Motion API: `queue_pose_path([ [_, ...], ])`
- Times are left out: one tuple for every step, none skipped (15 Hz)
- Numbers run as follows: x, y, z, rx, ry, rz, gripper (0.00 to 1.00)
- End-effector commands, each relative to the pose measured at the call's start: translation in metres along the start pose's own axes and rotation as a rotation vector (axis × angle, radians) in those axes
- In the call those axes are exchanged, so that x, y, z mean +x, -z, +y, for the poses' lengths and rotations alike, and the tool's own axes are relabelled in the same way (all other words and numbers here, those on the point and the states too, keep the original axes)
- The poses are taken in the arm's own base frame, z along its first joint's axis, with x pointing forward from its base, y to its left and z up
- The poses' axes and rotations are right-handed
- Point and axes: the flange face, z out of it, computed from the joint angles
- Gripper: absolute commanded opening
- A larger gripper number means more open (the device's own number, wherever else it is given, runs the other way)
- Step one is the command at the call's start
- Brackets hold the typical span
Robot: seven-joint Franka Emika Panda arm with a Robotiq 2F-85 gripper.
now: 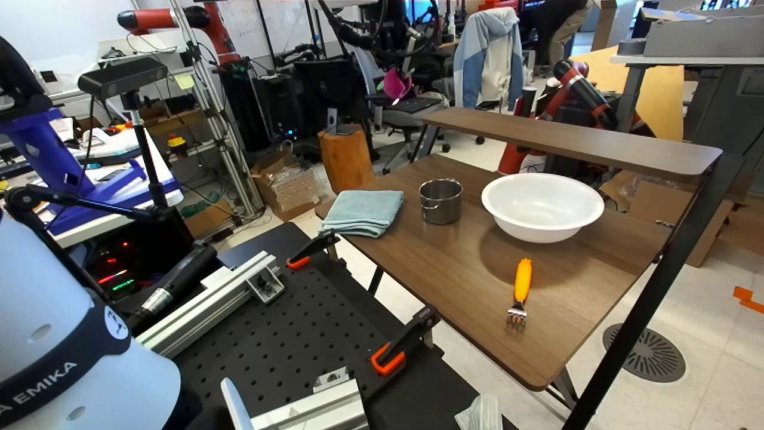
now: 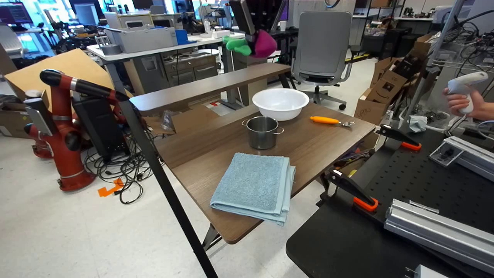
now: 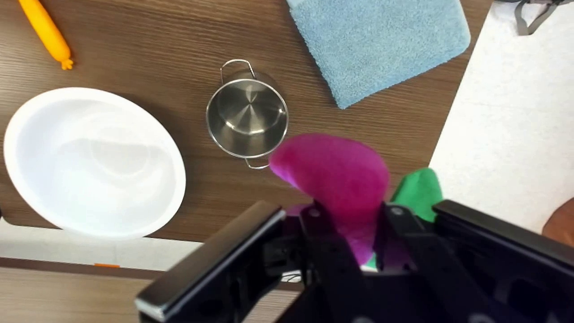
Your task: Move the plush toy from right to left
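The plush toy shows in both exterior views, a magenta-pink body (image 1: pixel 397 85) (image 2: pixel 265 43) with green parts. In the wrist view the plush toy (image 3: pixel 334 175) fills the space between the fingers. My gripper (image 3: pixel 355 213) is shut on it, with the pink body pinched between the two fingertips and a green part sticking out beside one finger. The gripper (image 2: pixel 251 33) holds the toy in the air, well above the wooden table (image 2: pixel 308 150). The underside of the toy is hidden in the wrist view.
On the table stand a white bowl (image 1: pixel 543 206), a steel pot (image 1: pixel 440 202) with wire handles and a folded blue towel (image 1: pixel 364 212). An orange-handled utensil (image 1: pixel 521 286) lies near the front edge. A raised wooden shelf (image 1: pixel 573 140) runs along one side.
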Motion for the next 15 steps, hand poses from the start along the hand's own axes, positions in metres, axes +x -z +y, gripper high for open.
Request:
queue_pose_path([
  [0.034, -0.021, -0.006, -0.009, -0.029, -0.06, 0.05],
  [0.042, -0.03, -0.008, -0.013, -0.039, -0.076, 0.05],
  [0.05, -0.038, -0.01, -0.012, -0.047, -0.088, 0.05],
  [0.058, -0.047, -0.014, -0.015, -0.056, -0.096, 0.05],
  [0.065, -0.055, -0.017, -0.02, -0.063, -0.103, 0.05],
  [0.072, -0.064, -0.021, -0.024, -0.072, -0.115, 0.05],
  [0.078, -0.074, -0.025, -0.027, -0.081, -0.126, 0.05],
  [0.084, -0.083, -0.028, -0.03, -0.088, -0.134, 0.05],
  [0.09, -0.093, -0.031, -0.034, -0.099, -0.145, 0.05],
  [0.095, -0.104, -0.034, -0.044, -0.113, -0.149, 0.05],
  [0.1, -0.113, -0.036, -0.05, -0.123, -0.156, 0.05],
  [0.105, -0.124, -0.039, -0.055, -0.133, -0.163, 0.05],
  [0.108, -0.133, -0.041, -0.059, -0.144, -0.168, 0.05],
  [0.112, -0.142, -0.044, -0.066, -0.154, -0.172, 0.05],
  [0.116, -0.151, -0.046, -0.072, -0.162, -0.177, 0.05],
])
